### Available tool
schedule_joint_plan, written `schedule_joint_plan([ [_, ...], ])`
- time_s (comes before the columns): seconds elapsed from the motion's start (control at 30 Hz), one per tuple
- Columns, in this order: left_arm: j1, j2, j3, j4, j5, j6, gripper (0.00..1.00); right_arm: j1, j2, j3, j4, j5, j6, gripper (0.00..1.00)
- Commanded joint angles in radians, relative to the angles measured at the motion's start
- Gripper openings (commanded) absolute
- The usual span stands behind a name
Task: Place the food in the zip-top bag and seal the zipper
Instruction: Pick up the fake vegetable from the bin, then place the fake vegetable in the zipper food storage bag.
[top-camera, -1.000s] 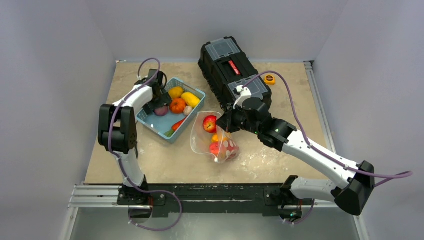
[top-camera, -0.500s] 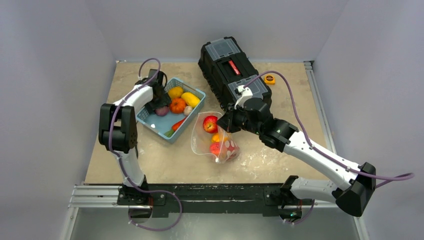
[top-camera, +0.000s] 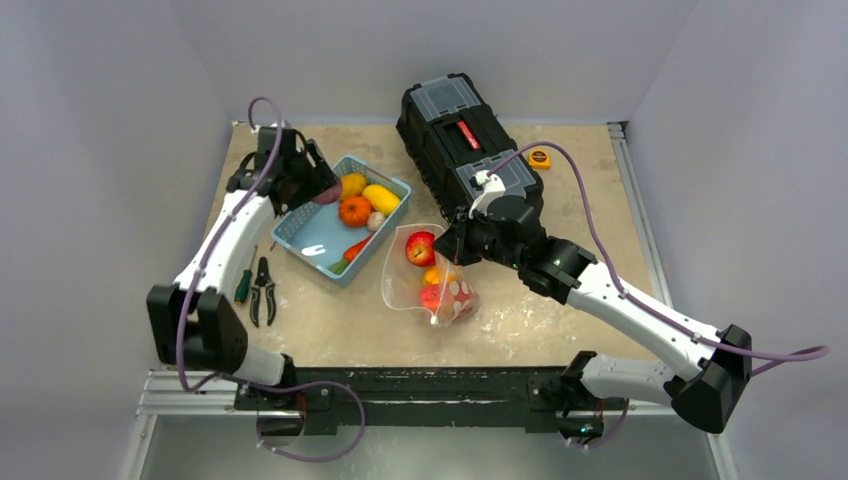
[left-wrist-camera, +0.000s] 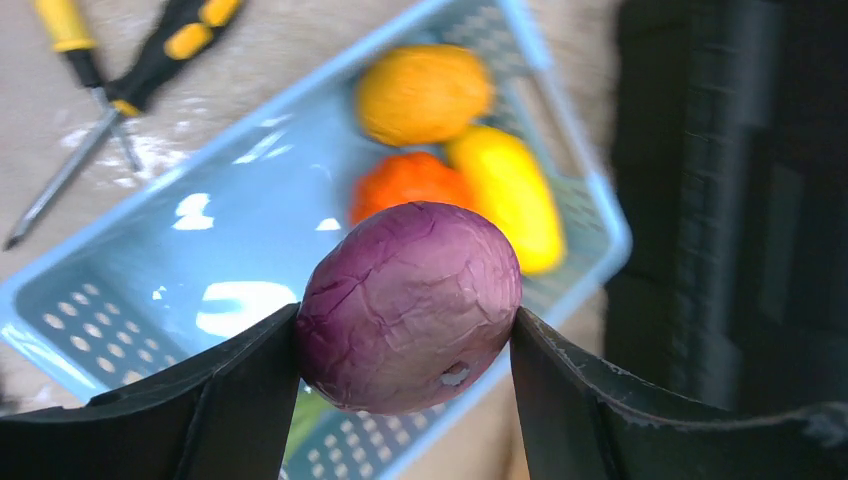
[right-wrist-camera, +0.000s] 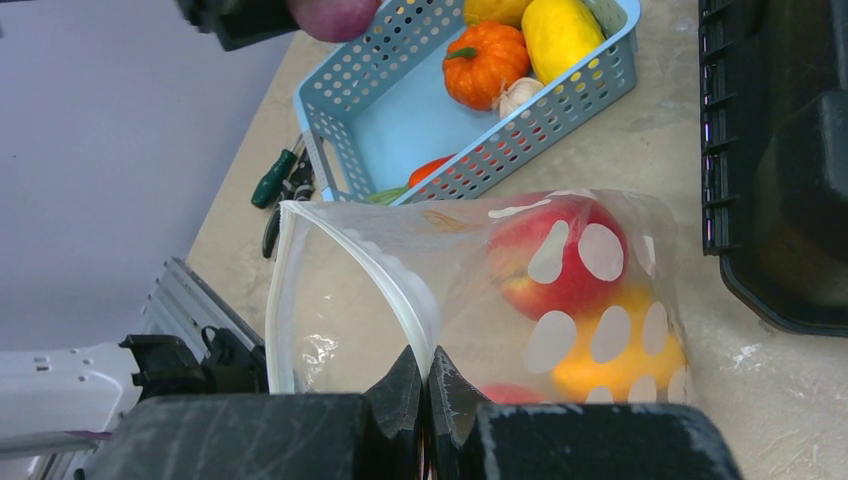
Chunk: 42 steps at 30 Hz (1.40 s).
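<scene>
Left pincer (left-wrist-camera: 405, 335) tight around purple fruit (left-wrist-camera: 410, 285) — right pincer (right-wrist-camera: 427, 378) tight on zip-top bag (right-wrist-camera: 335, 300)

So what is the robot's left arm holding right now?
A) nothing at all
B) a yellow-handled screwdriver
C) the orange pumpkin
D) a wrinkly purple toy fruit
D: in the left wrist view the left gripper has its two fingers clamped on either side of a purple toy fruit, held above the blue basket, while the orange pumpkin lies in the basket.
</scene>
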Motion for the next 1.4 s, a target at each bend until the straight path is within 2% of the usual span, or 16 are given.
schedule_joint_plan([
  [0.0, 0.005, -0.207, -0.059, 0.157, 0.323, 0.106, 0.45, 0.004, -0.009, 0.037, 0.069, -0.009, 0.023, 0.00],
  [0.13, -0.010, -0.334, -0.127, 0.332, 0.542, 0.176, 0.49, 0.004, -0.009, 0.028, 0.093, -0.020, 0.047, 0.00],
  [0.3, -0.026, -0.405, -0.122, 0.345, 0.880, 0.254, 0.48, 0.004, -0.014, 0.016, 0.131, -0.025, 0.066, 0.00],
  [0.37, -0.073, -0.448, -0.141, 0.328, 0.947, 0.317, 0.49, 0.004, -0.012, 0.014, 0.148, -0.028, 0.072, 0.00],
  [0.5, -0.259, -0.531, -0.165, 0.216, 0.929, 0.547, 0.50, 0.005, -0.005, 0.015, 0.161, -0.030, 0.077, 0.00],
  [0.67, -0.300, -0.584, -0.205, 0.209, 0.942, 0.605, 0.48, 0.005, -0.006, 0.016, 0.173, -0.026, 0.082, 0.00],
  [0.9, -0.440, -0.543, -0.165, 0.022, 0.761, 0.775, 0.47, 0.004, 0.018, 0.013, 0.197, -0.048, 0.094, 0.00],
  [1.03, -0.506, -0.499, -0.140, -0.031, 0.595, 0.793, 0.48, 0.004, 0.026, 0.009, 0.206, -0.059, 0.096, 0.00],
  [1.17, -0.516, -0.486, -0.141, -0.037, 0.473, 0.785, 0.57, 0.005, 0.022, -0.001, 0.210, -0.062, 0.098, 0.00],
  [1.27, -0.518, -0.491, -0.151, -0.025, 0.458, 0.780, 0.67, 0.005, 0.016, -0.004, 0.212, -0.059, 0.098, 0.00],
  [1.37, -0.520, -0.484, -0.157, -0.020, 0.429, 0.777, 0.73, 0.005, 0.013, -0.004, 0.212, -0.059, 0.098, 0.00],
])
